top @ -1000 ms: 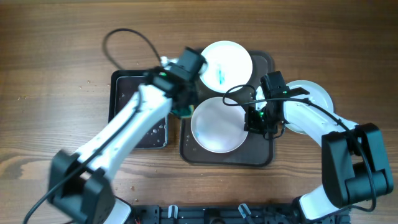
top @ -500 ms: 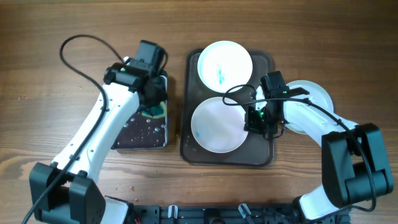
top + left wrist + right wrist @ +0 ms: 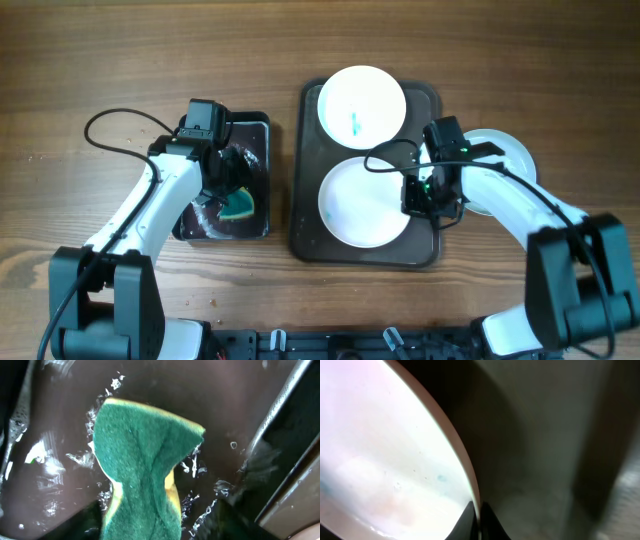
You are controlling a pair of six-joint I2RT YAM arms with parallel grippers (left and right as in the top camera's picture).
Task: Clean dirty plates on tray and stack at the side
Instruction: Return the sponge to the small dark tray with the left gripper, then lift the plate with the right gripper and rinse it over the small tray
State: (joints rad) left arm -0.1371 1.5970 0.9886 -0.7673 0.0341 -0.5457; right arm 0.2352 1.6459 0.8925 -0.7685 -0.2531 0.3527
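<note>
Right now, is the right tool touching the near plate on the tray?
Touching. The right wrist view shows the right tool closed over the near plate, one fingertip on each side of its rim, with no gap.

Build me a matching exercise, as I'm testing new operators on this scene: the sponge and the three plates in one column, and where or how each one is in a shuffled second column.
Things
1. sponge
2. far plate
3. near plate
4. side plate

Places or states
A. on the table, right of the brown tray
B. rim pinched by the right claw
C. lying in the wet black tray
D. teal smear, at the far end of the brown tray

Pairs: 1-C, 2-D, 3-B, 4-A
</note>
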